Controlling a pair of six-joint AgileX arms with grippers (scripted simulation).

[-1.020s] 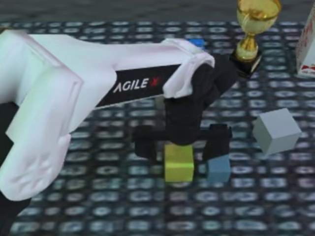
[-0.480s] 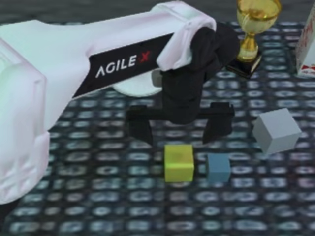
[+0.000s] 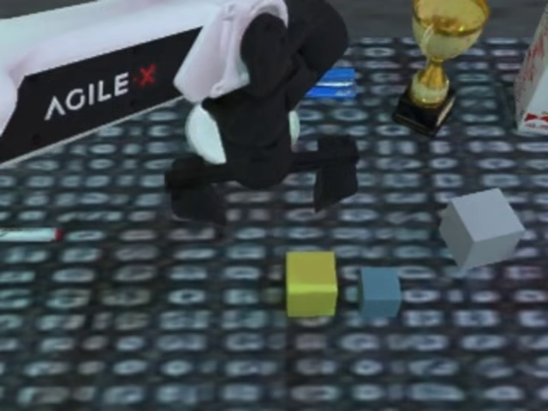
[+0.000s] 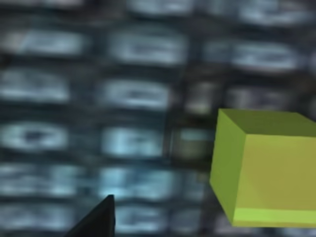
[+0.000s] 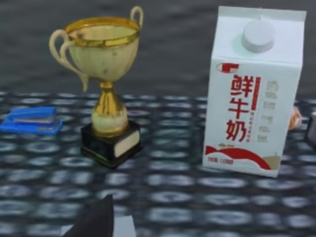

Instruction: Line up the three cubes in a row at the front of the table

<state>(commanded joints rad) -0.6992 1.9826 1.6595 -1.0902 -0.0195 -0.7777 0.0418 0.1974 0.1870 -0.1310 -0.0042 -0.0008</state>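
My left gripper (image 3: pixel 261 188) hangs above the table (image 3: pixel 128 342), its fingers spread wide and pinching nothing; the left finger (image 3: pixel 195 193) and right finger (image 3: pixel 336 175) stand well apart. It sits up at about 11 o'clock from the yellow cube (image 3: pixel 311 283), clear of it and not touching.

The yellow cube rests flat on the table, a little below the middle of the top view. Just beside it, at 3 o'clock, lies the blue cube (image 3: pixel 379 292), with a narrow gap between the two. The grey cube (image 3: pixel 480 227) is apart from that pair, at roughly 2 o'clock from the blue one, turned at an angle to the others and not in their line.

My left wrist view shows the yellow cube (image 4: pixel 264 168) close by on the patterned table.

At the far side stand a trophy (image 3: pixel 437 60) and, at the right edge, a milk carton (image 3: pixel 535 77); a stapler (image 3: pixel 334 83) lies left of the trophy. A small pen-like thing (image 3: pixel 30 234) lies near the left edge.

My right wrist view looks at the trophy (image 5: pixel 104 94), carton (image 5: pixel 252 91) and stapler (image 5: pixel 32 120); of my right gripper's state I cannot tell.
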